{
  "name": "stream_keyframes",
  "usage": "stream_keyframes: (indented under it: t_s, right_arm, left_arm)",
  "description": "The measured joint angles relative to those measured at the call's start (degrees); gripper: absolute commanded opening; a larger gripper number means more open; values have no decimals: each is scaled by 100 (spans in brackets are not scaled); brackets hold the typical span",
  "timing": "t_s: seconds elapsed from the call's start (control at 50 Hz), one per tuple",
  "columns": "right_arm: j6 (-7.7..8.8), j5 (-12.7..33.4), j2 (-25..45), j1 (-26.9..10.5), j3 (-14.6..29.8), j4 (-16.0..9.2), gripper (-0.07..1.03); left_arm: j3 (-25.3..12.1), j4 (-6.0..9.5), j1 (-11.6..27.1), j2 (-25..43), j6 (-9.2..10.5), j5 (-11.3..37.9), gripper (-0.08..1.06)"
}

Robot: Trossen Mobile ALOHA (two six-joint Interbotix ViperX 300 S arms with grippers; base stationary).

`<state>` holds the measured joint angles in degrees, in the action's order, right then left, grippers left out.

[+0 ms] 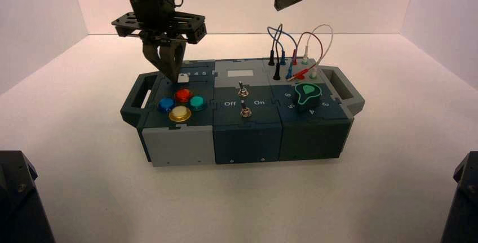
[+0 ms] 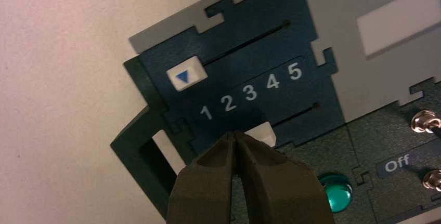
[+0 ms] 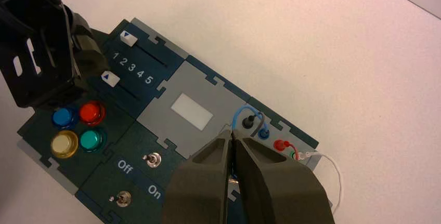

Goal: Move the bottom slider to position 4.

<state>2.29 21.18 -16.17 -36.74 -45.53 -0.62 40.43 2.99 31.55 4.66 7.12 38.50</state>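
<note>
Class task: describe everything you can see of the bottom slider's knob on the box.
The bottom slider's knob is a small white block, apparently plastic, with a blue triangle on top. It sits in a dark straight slot below the printed numerals, on the box's left panel, short of position 4. The left gripper's closed tips are right at it, partly hiding it; actual contact is unclear.

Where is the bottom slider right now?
In the high view, the bottom slider is on the left part of the box, just behind the red button, at the left end effector's tip.
</note>
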Motion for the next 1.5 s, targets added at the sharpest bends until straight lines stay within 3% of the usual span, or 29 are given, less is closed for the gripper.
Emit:
stream_keyframes:
  t_s: [1.5]
  right_arm:
    - [0,9,-62,0,0,-9,-2]
  left_arm:
    - [-264,35,281,255,44,18,-3]
